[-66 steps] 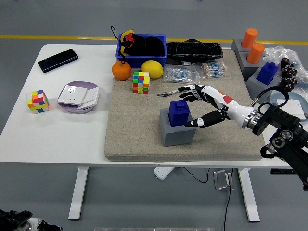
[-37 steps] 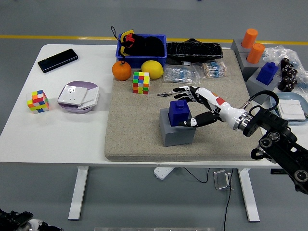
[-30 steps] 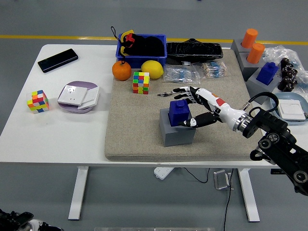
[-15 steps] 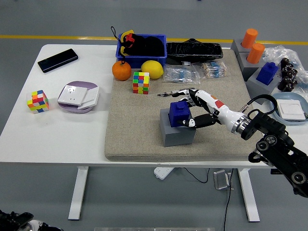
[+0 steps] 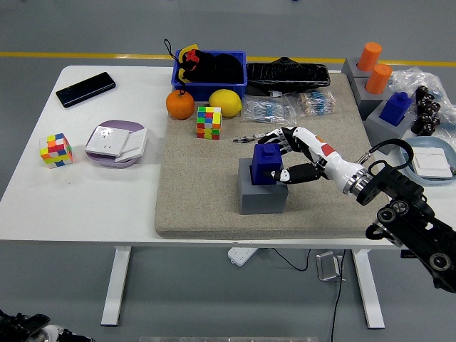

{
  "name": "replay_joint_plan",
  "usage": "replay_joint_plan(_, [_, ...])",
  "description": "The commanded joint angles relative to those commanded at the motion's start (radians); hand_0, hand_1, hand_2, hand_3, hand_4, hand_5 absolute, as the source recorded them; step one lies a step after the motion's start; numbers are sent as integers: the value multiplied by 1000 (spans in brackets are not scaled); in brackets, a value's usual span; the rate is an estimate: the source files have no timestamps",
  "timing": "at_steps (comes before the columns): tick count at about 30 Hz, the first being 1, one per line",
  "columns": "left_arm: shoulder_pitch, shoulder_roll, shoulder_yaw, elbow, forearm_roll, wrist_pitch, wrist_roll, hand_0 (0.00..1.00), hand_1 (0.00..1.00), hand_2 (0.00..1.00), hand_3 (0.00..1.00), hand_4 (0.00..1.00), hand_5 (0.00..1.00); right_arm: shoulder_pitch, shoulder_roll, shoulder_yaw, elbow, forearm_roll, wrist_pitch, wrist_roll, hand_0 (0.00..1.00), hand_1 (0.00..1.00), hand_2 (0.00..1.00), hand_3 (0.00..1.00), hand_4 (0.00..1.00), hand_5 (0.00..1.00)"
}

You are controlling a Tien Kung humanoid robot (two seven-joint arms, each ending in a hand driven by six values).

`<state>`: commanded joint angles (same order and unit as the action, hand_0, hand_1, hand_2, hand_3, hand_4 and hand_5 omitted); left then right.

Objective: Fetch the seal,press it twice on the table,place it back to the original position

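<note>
The blue seal (image 5: 267, 164) stands in the top of its grey block base (image 5: 261, 195) on the beige mat (image 5: 199, 192). My right hand (image 5: 278, 158) reaches in from the right and is shut on the seal. Its thumb presses the near right side and its fingers (image 5: 278, 137) curl over the far side. The seal looks raised a little out of the base and leans slightly. My left hand (image 5: 25, 324) hangs low at the picture's bottom left corner, below table height.
A colour cube (image 5: 209, 122), an orange (image 5: 180, 105), a lemon (image 5: 225, 102) and a blue bin (image 5: 210, 80) sit behind the base. Plastic packets (image 5: 285, 108) lie just beyond my hand. A second blue seal (image 5: 395, 108) and orange pegs (image 5: 378, 78) stand at the right.
My right hand barely moved, and its thumb and fingers closed onto the blue seal. The seal sits in about the same place in its base.
</note>
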<state>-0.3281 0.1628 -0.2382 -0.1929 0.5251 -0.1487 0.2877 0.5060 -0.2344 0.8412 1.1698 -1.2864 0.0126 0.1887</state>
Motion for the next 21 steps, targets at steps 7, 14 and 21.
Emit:
replay_joint_plan(7, [1,0,4,1,-7,0,-1,722,692,681,749,682,258,-13,-15,49,68,-12,18,-17,533,382,408,457,779,2])
replay_joint_plan(14, [-2,1,11,1,-19,0,-4,721,692,681,749,682,259,-52,-57,188,106,-55,28,-29,533,383,409,460,779,2])
replay_joint_plan(21, [-1,0,5,1,-12,-1,-1,722,692,681,750,682,258,-84,-88,297,38,-94,28,-32,532,383,408,460,777,2])
